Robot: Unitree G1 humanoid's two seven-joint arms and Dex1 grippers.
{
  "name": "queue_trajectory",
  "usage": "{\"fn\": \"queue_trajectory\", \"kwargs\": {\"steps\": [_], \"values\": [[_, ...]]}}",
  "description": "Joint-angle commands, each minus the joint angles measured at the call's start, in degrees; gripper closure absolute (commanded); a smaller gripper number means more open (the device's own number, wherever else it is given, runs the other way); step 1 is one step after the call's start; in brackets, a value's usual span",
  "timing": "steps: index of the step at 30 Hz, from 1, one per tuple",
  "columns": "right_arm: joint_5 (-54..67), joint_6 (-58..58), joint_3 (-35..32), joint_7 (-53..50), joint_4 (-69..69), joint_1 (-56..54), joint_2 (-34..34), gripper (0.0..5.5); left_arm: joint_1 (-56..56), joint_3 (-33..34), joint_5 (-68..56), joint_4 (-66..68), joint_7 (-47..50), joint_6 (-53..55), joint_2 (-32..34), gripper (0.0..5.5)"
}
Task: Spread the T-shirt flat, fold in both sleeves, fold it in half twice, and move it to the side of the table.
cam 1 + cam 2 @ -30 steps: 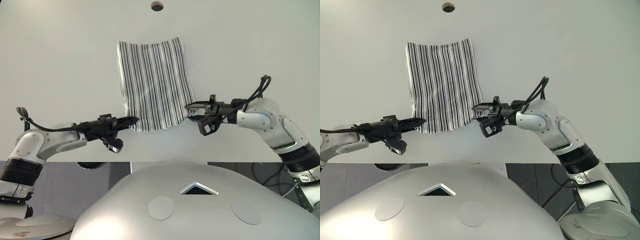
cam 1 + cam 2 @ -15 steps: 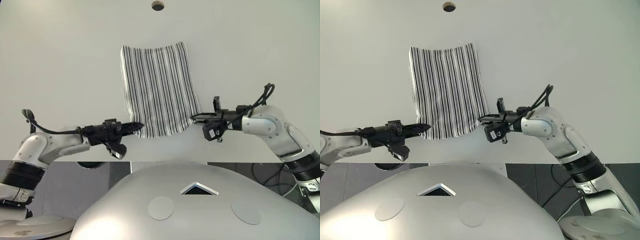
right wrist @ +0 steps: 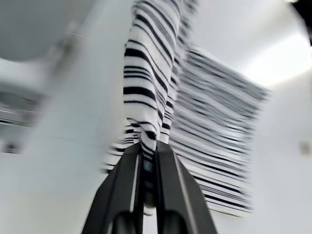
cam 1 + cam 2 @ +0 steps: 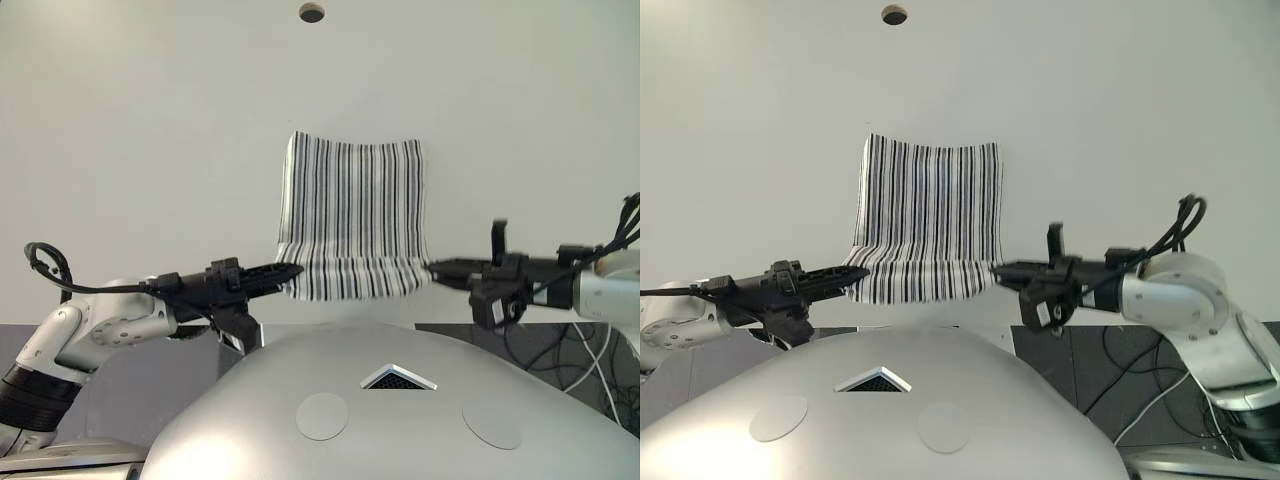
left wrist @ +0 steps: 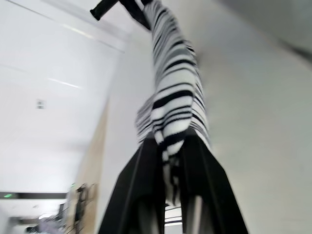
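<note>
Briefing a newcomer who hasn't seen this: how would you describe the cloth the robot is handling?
Find the wide white table. At its near edge, before the robot, is a folded black-and-white striped T-shirt, roughly rectangular, its near corners pinched by the left gripper and the right gripper. It is the only patterned, soft thing there; the other mark is a small dark round hole far beyond it.

Both arms reach level along the near edge of the tabletop point(image 4: 140, 150). Left gripper point(image 4: 293, 268) and right gripper point(image 4: 434, 266) point inward toward each other, each with its 2 fingers pinched on a near corner of the T-shirt point(image 4: 352, 215).
</note>
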Motion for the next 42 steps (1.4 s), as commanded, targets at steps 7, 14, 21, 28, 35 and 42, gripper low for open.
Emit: {"fn": "queue_trajectory", "kwargs": {"steps": [7, 14, 21, 28, 35, 42], "values": [[-7.0, 1.9, 13.3, 1.9, 27.3, -32.3, 12.8, 5.37, -17.0, -1.7, -6.2, 11.3, -4.3, 14.7, -10.8, 5.33], [-9.5, -2.6, 17.8, 3.5, 43.7, -40.6, 17.2, 5.37, -33.6, -7.5, -1.1, 33.6, -6.5, 17.5, -17.7, 5.33], [-8.7, -4.7, 17.5, 5.5, 42.2, -37.9, 15.8, 5.37, -43.9, -11.4, 5.4, 45.4, -3.0, 12.3, -21.2, 5.33], [-8.0, -3.2, 17.5, 4.9, 42.7, -37.5, 18.0, 4.51, -49.1, -11.7, 6.4, 50.5, -0.1, 9.8, -23.6, 4.21], [-10.4, -2.2, 14.2, -3.9, 49.0, -37.8, 20.1, 3.84, -50.7, -3.2, -0.3, 51.7, 9.7, 11.4, -26.0, 3.71], [-10.4, 0.2, 7.5, -15.1, 51.1, -38.0, 21.9, 3.84, -48.6, 0.8, -8.6, 50.7, 9.7, 10.6, -29.2, 3.71]]}}
